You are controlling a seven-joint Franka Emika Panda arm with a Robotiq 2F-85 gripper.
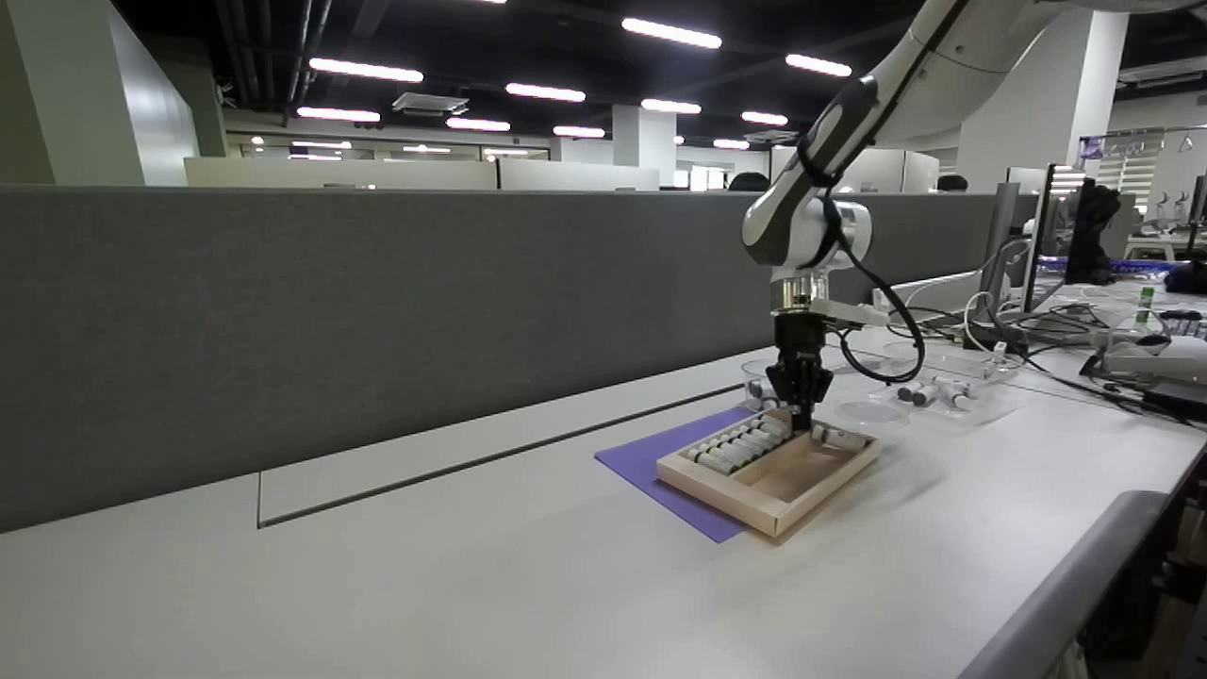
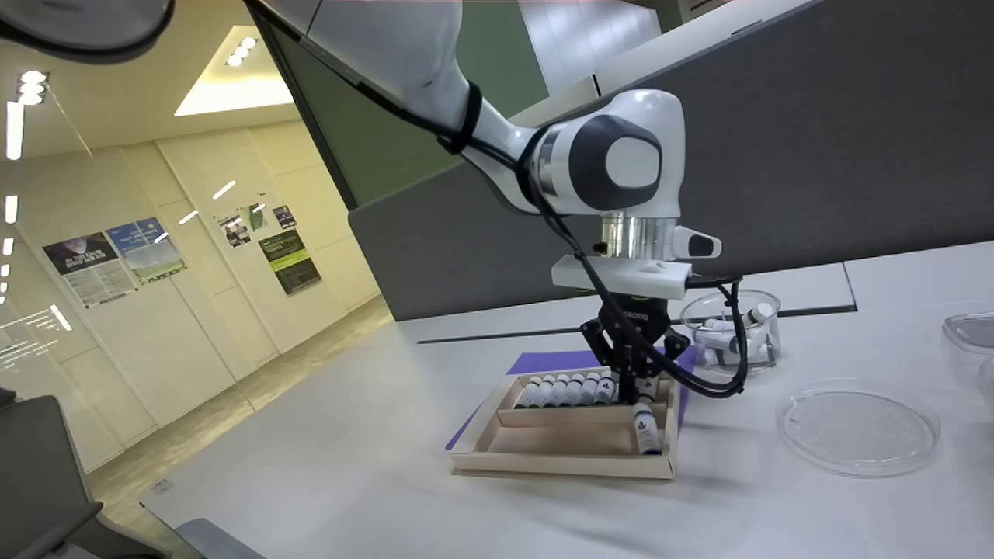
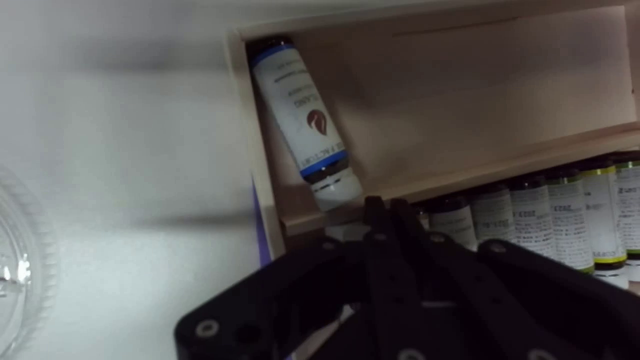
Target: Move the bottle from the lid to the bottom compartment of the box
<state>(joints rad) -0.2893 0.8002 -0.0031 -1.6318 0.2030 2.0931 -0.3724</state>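
The tan divided box shows in both exterior views and in the wrist view. A white-labelled bottle with blue bands and a white cap lies slanted at one end of its wide compartment. Its cap is at the divider. The bottle also shows in both exterior views. A row of similar bottles fills part of the narrow compartment. My gripper points down over the narrow compartment, beside the cap. Its fingers are nearly together with nothing seen between them. They partly hide a pale item.
A purple sheet lies under the box. A glass beaker with several bottles stands behind it. A transparent round lid lies beside the box. More bottles lie in a transparent container. A grey partition runs behind the table.
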